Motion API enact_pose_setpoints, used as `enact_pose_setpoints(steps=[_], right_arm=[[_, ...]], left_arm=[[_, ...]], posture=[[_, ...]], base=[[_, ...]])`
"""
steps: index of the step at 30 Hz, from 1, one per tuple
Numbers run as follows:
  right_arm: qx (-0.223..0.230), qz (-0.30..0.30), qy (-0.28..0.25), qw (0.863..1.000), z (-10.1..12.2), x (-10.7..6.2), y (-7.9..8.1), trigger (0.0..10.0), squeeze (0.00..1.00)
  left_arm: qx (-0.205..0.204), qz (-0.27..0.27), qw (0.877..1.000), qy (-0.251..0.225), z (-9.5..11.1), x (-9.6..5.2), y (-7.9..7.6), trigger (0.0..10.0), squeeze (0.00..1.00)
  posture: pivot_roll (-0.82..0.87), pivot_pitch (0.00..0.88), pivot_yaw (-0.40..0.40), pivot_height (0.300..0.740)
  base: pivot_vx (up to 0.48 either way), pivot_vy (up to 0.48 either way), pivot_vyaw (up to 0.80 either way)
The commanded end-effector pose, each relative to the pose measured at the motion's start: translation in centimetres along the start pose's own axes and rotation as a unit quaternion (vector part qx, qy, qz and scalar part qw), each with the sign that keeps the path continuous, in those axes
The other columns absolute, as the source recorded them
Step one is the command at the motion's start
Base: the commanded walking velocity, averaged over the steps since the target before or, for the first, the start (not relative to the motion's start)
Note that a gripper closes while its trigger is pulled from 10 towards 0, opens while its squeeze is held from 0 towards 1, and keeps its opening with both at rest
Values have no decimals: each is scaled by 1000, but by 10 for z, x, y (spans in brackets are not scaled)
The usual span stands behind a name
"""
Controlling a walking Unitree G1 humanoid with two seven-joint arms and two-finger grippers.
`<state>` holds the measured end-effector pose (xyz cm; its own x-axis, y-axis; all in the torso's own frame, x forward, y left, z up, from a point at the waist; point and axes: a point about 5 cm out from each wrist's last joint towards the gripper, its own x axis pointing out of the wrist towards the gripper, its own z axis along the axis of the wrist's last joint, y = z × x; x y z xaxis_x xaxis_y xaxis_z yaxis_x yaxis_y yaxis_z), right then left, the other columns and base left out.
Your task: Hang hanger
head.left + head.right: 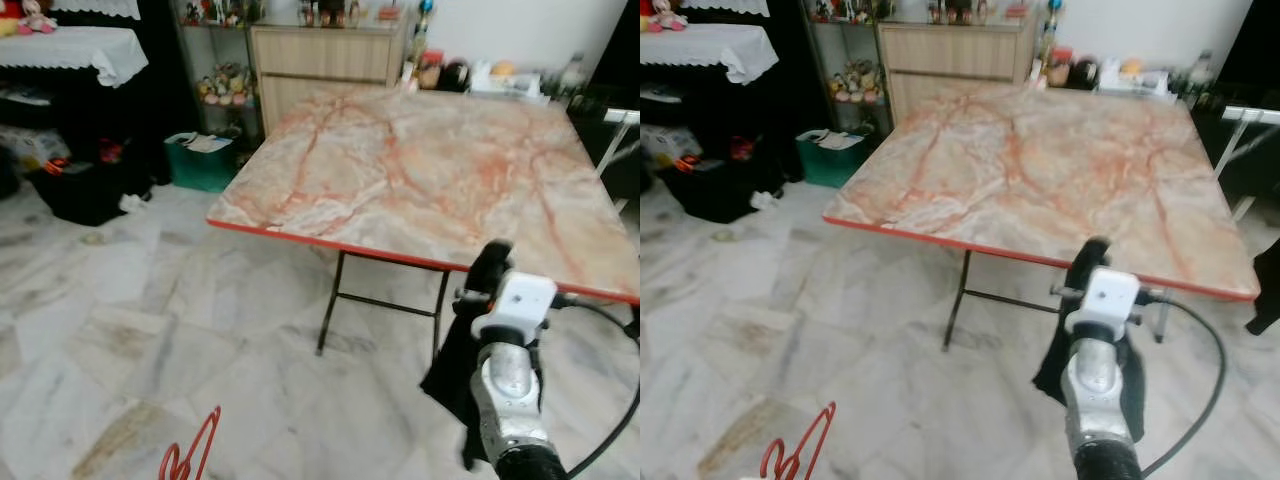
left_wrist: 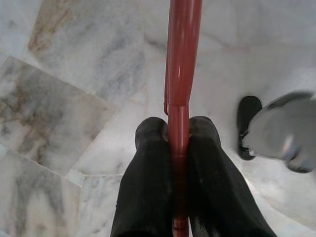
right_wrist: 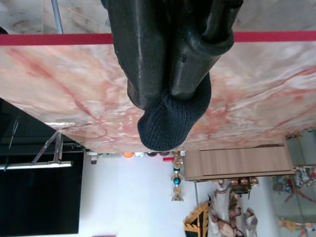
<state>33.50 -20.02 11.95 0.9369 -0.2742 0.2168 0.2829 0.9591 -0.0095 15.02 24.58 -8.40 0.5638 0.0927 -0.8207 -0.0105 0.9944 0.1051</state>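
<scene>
A red hanger point(image 2: 182, 74) runs between the two black fingers of my left gripper point(image 2: 177, 126), which is shut on it low over the marble floor. The hanger's hooked end point(image 1: 190, 455) shows at the bottom of the head views. My right gripper point(image 1: 490, 262) is raised in front of the near red edge of the marble-patterned table point(image 1: 420, 170). It is shut on a dark knitted cloth point(image 3: 170, 126), which hangs down beside the silver forearm point(image 1: 450, 370).
The folding table stands on thin metal legs point(image 1: 330, 310). Bottles and clutter point(image 1: 500, 75) line its far end. Behind it is a wooden cabinet point(image 1: 320, 60), and to its left are a green bin point(image 1: 200, 160) and a black box point(image 1: 85, 185). A metal rack point(image 1: 620, 130) stands at the right.
</scene>
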Motion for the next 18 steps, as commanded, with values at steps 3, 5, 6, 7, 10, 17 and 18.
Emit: enact_pose_setpoints(steps=[3,5,6,7,10,17,18], right_arm=[[3,7,-7,1000,5,-1,6,10000,0],[2,7,-6,1000,5,-1,7,10000,0],[2,7,-7,1000,6,-1,7,10000,0],[2,7,-7,1000,6,-1,7,10000,0],[1,8,-8,1000,7,-1,7,10000,0],[0,6,-7,1000,9,-1,7,10000,0],[0,7,-7,1000,9,-1,7,10000,0]], left_arm=[[12,-3,1000,19,-8,-2,0,10000,0],[11,-2,1000,20,-9,-2,-1,10000,0],[11,-2,1000,20,-9,-2,-1,10000,0],[10,-2,1000,20,-10,-2,-1,10000,0],[8,1,1000,22,-10,-2,-1,10000,0],[1,7,1000,19,-10,-2,1,10000,0],[-1,7,1000,18,-10,-2,1,10000,0]], posture=[[70,54,35,740],[73,57,36,740],[73,57,36,740],[73,57,36,740],[72,57,37,740],[73,57,38,740],[73,57,38,740]], base=[[0,-419,0],[0,-472,0],[0,-472,0],[0,-472,0],[0,-272,0],[0,0,0],[0,0,0]])
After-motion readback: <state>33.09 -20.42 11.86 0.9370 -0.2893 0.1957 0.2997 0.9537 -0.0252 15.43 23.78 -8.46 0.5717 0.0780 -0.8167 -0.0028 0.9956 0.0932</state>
